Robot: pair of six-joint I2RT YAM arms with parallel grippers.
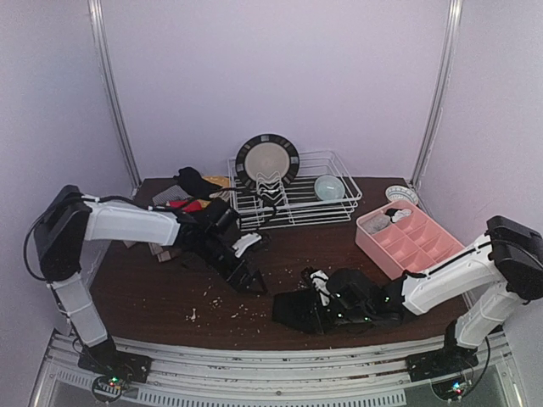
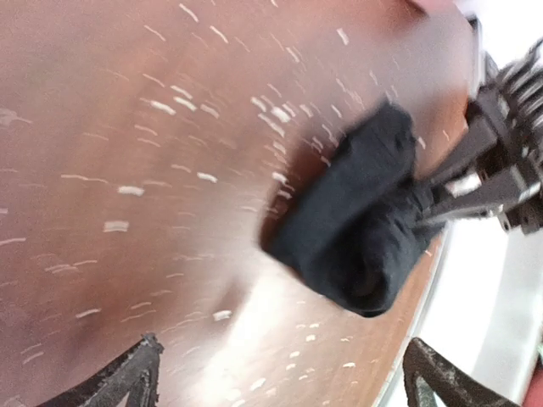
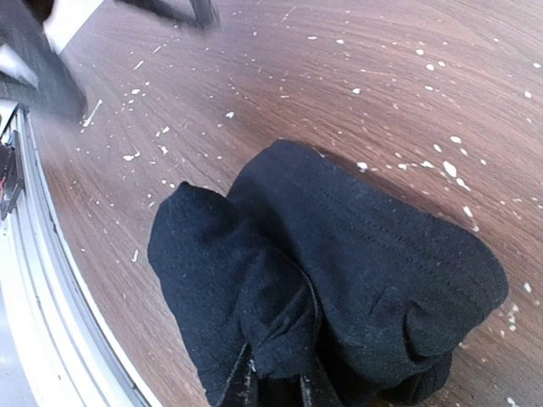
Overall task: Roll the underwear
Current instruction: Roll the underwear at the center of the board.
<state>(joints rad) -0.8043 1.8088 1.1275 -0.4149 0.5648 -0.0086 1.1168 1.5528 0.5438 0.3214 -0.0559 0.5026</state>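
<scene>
Your table [image 1: 153,288] carries a wire dish rack [image 1: 297,212] at the far middle and a pink tray [image 1: 407,246] on the right. Both sit away from the bare near stretch, which looks like the place meant for rolling. The rest of the underwear [image 1: 191,188] is heaped at the far left, out of the way. The black underwear [image 3: 339,280] lies bunched into a loose, fat roll on the near right of the table, close to the front edge. Your right gripper [image 3: 271,383] is almost shut, pinching a fold at one end, which I judge is what stops the roll springing open. Your left gripper [image 1: 248,278] hovers near the middle, jaws wide apart and holding nothing, likely ready to press or tuck. Pale crumbs [image 1: 212,298] dot the wood.
</scene>
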